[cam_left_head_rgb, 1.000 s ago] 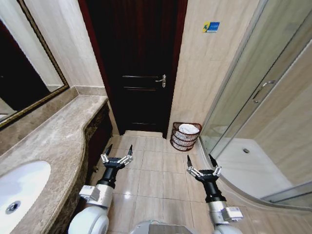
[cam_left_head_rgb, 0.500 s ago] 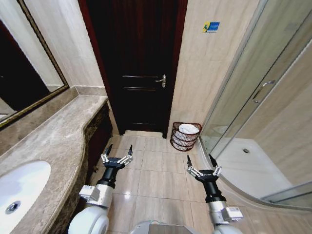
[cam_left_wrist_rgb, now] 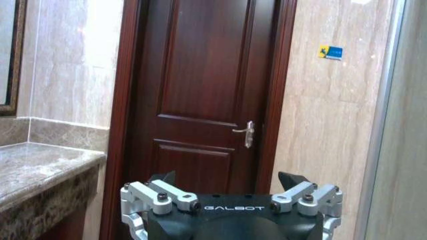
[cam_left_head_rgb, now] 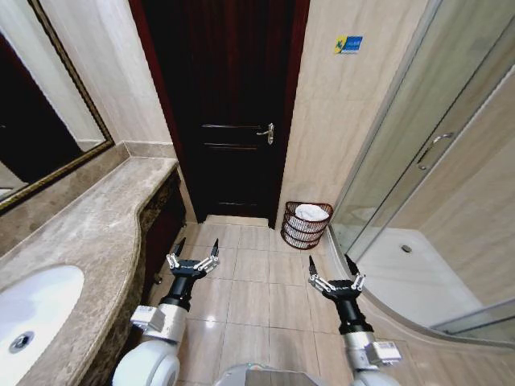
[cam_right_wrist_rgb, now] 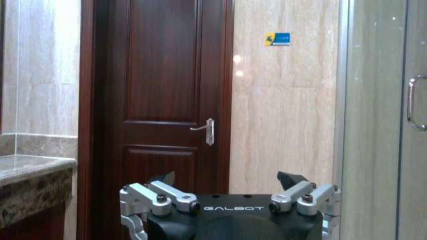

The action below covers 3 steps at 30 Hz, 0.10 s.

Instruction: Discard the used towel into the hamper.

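Woven wicker hamper (cam_left_head_rgb: 306, 225), glossy floor tiles (cam_left_head_rgb: 253, 281)

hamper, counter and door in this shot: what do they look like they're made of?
Hamper: reddish-brown woven wicker or wire, judging by the see-through ribbed sides; which one is unclear. Something white lies in it.
Counter: polished stone, probably marble, going by the mottled brown-grey veining and glossy top.
Door: dark reddish wood or wood veneer with raised panels and a semi-gloss sheen; its lever handle looks like silvery metal.
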### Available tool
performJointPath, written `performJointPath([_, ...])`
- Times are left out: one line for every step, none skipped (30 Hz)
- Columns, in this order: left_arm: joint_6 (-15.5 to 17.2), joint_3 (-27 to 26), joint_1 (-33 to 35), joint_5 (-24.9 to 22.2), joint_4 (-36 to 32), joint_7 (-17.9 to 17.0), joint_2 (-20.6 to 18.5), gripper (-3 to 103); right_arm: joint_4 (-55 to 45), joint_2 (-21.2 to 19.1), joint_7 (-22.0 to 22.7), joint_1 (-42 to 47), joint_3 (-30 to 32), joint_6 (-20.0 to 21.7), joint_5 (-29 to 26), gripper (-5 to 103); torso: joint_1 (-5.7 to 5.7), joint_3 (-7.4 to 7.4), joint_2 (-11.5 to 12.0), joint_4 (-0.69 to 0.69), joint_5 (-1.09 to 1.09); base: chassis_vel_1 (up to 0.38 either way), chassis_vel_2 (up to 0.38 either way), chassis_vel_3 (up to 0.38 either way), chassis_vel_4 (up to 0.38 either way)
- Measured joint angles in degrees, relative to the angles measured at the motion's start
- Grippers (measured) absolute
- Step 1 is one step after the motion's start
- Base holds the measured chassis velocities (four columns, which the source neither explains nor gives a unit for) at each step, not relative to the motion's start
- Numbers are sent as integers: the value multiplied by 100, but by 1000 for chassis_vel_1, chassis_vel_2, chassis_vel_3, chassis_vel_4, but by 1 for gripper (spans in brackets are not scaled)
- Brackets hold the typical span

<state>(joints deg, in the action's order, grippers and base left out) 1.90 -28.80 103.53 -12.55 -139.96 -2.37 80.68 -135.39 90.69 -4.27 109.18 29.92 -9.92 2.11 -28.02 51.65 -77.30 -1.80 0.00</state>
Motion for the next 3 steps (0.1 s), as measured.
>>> performJointPath([0,0,0,0,0,0,0,100,0,0,0,0,0,0,0,100,0,0,0,0,0,0,0,0,0])
performJointPath([0,0,0,0,0,0,0,100,0,0,0,0,0,0,0,100,0,0,0,0,0,0,0,0,0])
performJointPath([0,0,0,0,0,0,0,100,0,0,0,0,0,0,0,100,0,0,0,0,0,0,0,0,0])
